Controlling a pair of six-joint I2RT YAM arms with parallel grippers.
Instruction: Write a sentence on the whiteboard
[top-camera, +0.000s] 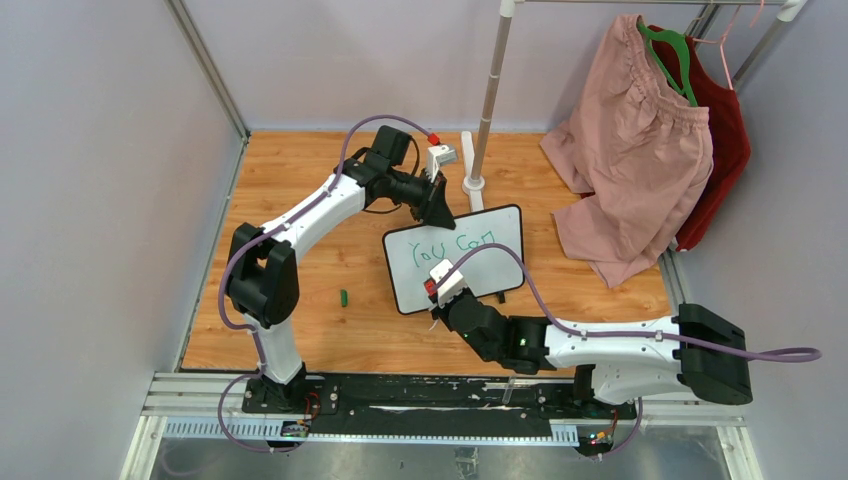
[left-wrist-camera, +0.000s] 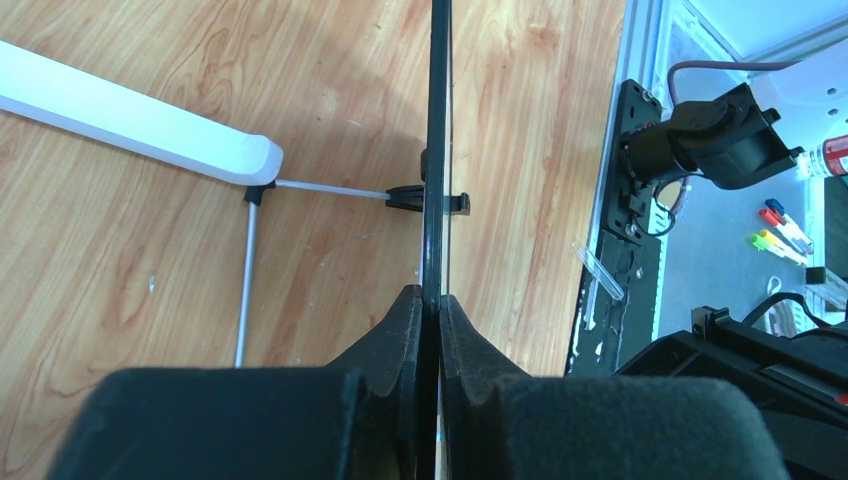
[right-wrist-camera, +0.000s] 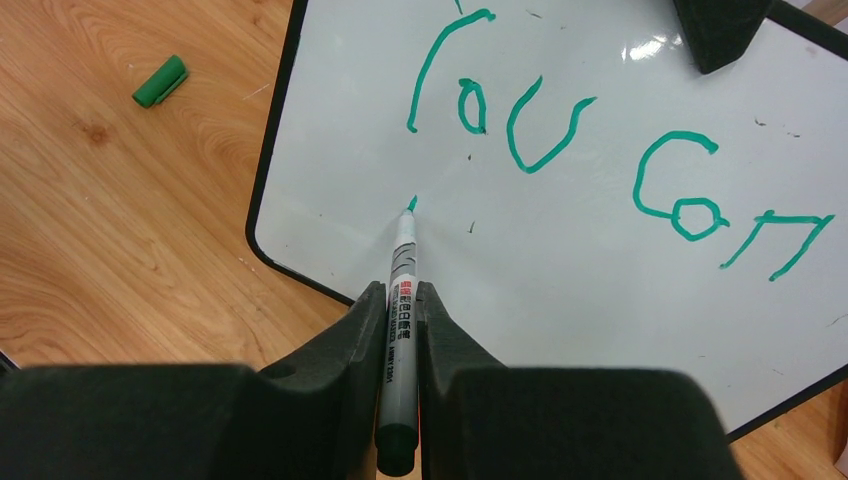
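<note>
The whiteboard (top-camera: 490, 272) stands tilted on the wooden table, black-framed, with green words "You can" (top-camera: 450, 247) on its upper line. In the right wrist view the board (right-wrist-camera: 600, 280) fills much of the frame and the words (right-wrist-camera: 600, 150) are plain. My right gripper (right-wrist-camera: 400, 290) is shut on a grey marker (right-wrist-camera: 400, 300) whose green tip touches the board below the "Y", beside a tiny green mark (right-wrist-camera: 412, 203). My left gripper (left-wrist-camera: 433, 300) is shut on the board's top edge (left-wrist-camera: 436, 150), seen edge-on. In the top view it (top-camera: 437, 205) grips the board's top edge near the middle.
A green marker cap (top-camera: 344, 297) lies on the table left of the board, also in the right wrist view (right-wrist-camera: 160, 81). A white stand's base (top-camera: 473, 185) sits behind the board. Pink and red garments (top-camera: 640, 150) hang at the right. A white bar (left-wrist-camera: 130, 120) lies on the wood.
</note>
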